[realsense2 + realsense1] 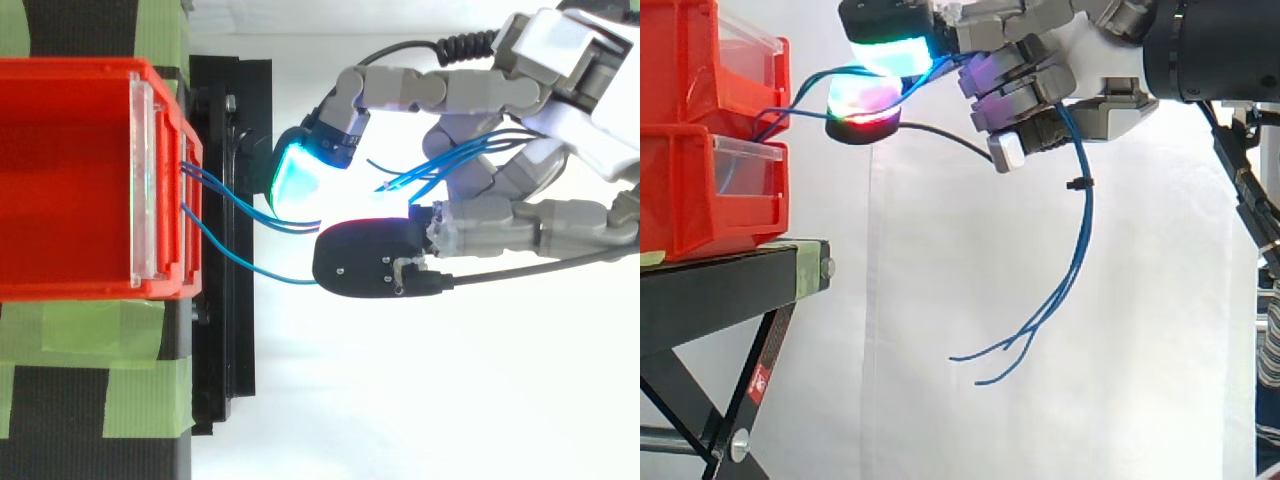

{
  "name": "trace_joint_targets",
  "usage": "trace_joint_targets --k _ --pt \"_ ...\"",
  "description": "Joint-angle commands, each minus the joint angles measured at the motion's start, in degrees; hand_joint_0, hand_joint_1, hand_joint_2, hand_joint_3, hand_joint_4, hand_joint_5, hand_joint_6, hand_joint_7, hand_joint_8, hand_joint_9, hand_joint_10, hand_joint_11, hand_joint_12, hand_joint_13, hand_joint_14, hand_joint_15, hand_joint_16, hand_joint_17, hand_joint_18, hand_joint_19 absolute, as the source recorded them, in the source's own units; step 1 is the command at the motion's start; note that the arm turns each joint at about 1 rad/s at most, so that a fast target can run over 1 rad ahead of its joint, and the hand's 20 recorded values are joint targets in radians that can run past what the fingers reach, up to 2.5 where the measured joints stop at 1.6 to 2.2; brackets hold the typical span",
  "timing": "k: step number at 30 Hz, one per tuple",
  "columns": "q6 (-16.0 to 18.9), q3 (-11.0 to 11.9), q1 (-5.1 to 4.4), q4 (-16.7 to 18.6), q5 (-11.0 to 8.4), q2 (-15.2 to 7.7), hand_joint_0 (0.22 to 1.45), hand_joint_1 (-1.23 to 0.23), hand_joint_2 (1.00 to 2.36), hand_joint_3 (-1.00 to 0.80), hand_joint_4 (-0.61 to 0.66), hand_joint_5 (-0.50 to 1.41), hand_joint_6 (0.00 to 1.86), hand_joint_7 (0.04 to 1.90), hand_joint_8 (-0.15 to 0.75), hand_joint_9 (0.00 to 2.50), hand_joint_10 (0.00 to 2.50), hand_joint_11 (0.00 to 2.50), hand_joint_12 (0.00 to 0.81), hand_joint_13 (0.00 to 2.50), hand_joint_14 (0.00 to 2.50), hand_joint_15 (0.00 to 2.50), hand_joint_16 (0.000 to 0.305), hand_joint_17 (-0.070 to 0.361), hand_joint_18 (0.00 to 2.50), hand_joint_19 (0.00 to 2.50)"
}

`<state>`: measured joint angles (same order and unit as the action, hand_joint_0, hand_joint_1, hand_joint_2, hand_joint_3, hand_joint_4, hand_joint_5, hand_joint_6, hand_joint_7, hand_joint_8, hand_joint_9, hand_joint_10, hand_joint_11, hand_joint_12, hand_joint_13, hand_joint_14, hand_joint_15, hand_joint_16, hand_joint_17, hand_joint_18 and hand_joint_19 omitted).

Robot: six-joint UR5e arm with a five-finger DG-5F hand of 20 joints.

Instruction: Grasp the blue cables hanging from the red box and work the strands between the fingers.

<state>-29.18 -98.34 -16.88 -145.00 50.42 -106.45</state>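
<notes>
- We see the hand (pixel 1025 90) curled round the blue cables (pixel 1085 220), strands threaded between its fingers.
- The cables run from the red bins (pixel 685 150) to the hand, loose ends dangling below it.
- The bins sit on the black stand (pixel 730 285).

**Operator:** Where do the blue cables (pixel 1081 215) attach?

**Technician:** Not determinable. They run in at the front of the red bins (pixel 700 190) and are lost from sight there. The left edge cuts the bins off.

**Operator:** What is the cable path through the hand (pixel 1080 50)?

**Technician:** Concealed under the curled fingers (pixel 1020 100). The small black item (pixel 1076 184) on one strand is a cable tie.
</notes>
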Motion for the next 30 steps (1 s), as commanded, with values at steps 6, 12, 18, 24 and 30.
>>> trace_joint_targets --k 6,12,18,24,30 --pt "0.2 0.0 0.00 -0.1 0.03 0.0 0.85 -0.78 1.01 -0.43 0.20 0.38 0.09 1.40 0.532 1.78 2.50 2.50 0.684 1.96 2.50 1.71 0.243 0.182 2.50 0.60" --pt "1.1 0.0 0.00 -0.1 0.21 -0.1 0.86 -0.78 1.01 -0.32 0.22 0.32 0.41 1.25 0.532 1.78 2.50 2.50 0.684 1.96 2.50 1.71 0.243 0.182 2.50 0.60" --pt "1.1 0.0 0.00 -0.1 0.21 0.0 1.05 -0.72 1.09 0.03 0.19 0.45 0.22 1.35 0.532 1.78 2.50 2.50 0.684 1.96 2.50 1.71 0.243 0.182 2.50 0.60" --pt "1.1 0.1 0.00 -0.2 0.21 0.0 0.93 -0.63 1.40 -0.08 0.25 0.57 0.01 1.36 0.532 1.78 2.50 2.50 0.684 1.96 2.50 1.71 0.243 0.182 2.50 0.60" --pt "1.1 0.1 0.00 -0.2 0.21 0.0 1.16 -0.66 1.16 0.18 0.19 0.63 0.02 1.33 0.532 1.78 2.50 2.50 0.684 1.96 2.50 1.71 0.243 0.182 2.50 0.60"
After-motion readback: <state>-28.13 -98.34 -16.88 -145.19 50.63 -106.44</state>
